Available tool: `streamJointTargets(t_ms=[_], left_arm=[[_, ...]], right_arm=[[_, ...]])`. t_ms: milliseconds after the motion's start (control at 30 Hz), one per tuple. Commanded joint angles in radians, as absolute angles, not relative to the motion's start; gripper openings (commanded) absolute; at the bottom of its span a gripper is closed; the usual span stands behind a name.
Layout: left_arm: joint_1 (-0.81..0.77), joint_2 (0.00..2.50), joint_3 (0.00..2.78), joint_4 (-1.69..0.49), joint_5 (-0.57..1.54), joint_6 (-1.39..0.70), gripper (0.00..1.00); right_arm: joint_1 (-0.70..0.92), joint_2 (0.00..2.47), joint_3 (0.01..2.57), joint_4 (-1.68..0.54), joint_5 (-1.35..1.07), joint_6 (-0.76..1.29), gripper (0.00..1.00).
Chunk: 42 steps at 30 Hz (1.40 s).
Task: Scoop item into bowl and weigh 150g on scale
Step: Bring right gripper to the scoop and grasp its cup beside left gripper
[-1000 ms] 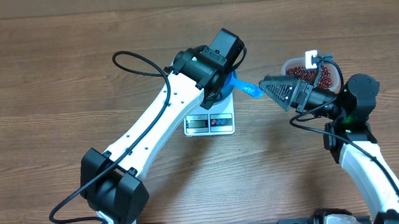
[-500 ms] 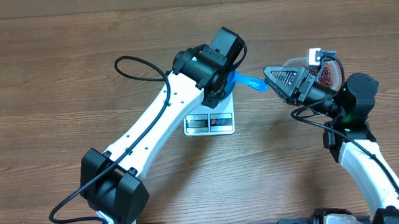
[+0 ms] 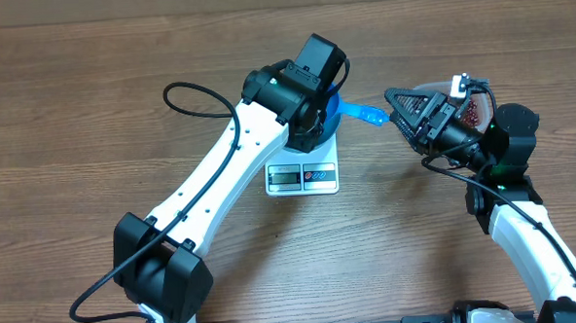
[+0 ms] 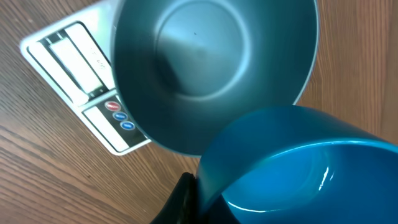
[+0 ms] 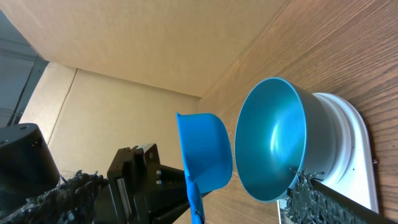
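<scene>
Above the bowl (image 5: 270, 143) and scale (image 3: 302, 177), my left pincer (image 3: 330, 102), clenched on the empty scoop (image 3: 364, 112), holds it with its handle toward my right pincer. My open right pincer (image 3: 408, 117) is beside the scoop's handle, and no beans (image 3: 471, 112) have reached the bowl yet.

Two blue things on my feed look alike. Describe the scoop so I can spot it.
On the wooden table, find the small white square scale; a deep round blue bowl sits on it. Held just beside that bowl's rim is the small blue plastic scoop: smaller, brighter blue, with a long flat handle sticking out.
</scene>
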State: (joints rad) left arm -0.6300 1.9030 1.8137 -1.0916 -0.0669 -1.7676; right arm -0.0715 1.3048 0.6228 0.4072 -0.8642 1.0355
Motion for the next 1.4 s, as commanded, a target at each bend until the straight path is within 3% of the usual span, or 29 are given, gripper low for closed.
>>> streamJointTargets(t_ms=[0, 433, 700, 1033, 1200, 1367], left_arm=[[-0.65, 1.904, 1.827, -1.071, -0.059, -1.78, 0.04], [-0.685, 1.905, 1.827, -1.016, -0.062, -1.782, 0.04], [-0.691, 1.909, 1.827, -1.008, -0.062, -1.789, 0.04], [-0.704, 1.909, 1.827, -0.991, -0.059, -1.792, 0.04], [-0.717, 1.909, 1.827, -0.99, -0.06, -1.815, 0.04], [-0.727, 1.909, 1.827, -0.99, -0.062, -1.822, 0.04]], right_arm=[[-0.072, 1.304, 0.639, 0.409, -0.854, 1.02, 1.0], [-0.006, 1.304, 0.639, 0.416, -0.785, 1.02, 1.0], [0.0, 1.304, 0.639, 0.416, -0.775, 1.021, 0.63], [0.0, 1.304, 0.639, 0.417, -0.774, 1.02, 0.63], [0.0, 1.304, 0.639, 0.416, -0.775, 1.02, 0.49], [0.0, 1.304, 0.639, 0.417, -0.775, 1.02, 0.49]])
